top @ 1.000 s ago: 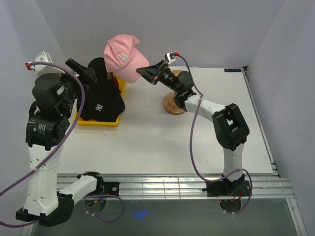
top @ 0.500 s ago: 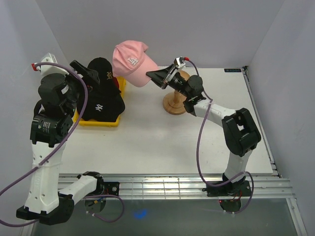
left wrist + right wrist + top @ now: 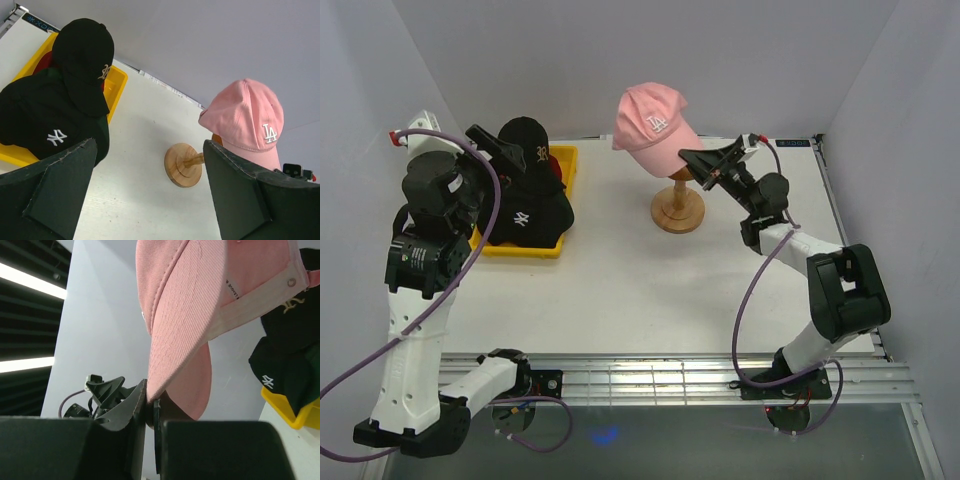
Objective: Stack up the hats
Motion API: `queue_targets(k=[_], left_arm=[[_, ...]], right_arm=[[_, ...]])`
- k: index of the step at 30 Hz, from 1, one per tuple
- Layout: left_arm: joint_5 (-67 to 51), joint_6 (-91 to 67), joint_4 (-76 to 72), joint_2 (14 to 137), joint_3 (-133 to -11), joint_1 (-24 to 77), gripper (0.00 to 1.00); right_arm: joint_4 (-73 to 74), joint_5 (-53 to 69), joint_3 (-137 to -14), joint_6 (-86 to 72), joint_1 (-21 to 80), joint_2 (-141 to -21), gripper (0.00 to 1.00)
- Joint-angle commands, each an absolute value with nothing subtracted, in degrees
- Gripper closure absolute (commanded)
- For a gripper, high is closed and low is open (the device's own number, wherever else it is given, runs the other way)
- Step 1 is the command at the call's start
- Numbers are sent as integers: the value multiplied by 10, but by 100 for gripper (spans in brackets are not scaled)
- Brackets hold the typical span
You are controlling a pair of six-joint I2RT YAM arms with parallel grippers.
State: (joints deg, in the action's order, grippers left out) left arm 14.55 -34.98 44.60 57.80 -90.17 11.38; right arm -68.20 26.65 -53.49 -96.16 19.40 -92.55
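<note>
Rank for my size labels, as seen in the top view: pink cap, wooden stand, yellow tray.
Largest: yellow tray, mostly under dark caps; pink cap, raised nearer the camera, so that order is unsure; wooden stand, smallest.

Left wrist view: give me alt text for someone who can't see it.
A pink cap with a white LA logo hangs over a wooden stand on the right. On the left, black caps are piled in a yellow tray. The left hand frames the bottom corners, its two dark fingers wide open.
</note>
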Motion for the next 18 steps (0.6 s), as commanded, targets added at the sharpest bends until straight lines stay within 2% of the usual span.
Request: queue_targets(k=[1, 9, 18], left_arm=[[133, -347, 430, 576, -898, 115, 2], [106, -355, 418, 586, -881, 115, 2], [105, -347, 419, 586, -875, 114, 2]], right_arm=[[-769, 273, -481, -988, 143, -883, 92], [-847, 290, -333, -1012, 93, -842, 92], [-819, 280, -188, -981, 54, -768, 92]])
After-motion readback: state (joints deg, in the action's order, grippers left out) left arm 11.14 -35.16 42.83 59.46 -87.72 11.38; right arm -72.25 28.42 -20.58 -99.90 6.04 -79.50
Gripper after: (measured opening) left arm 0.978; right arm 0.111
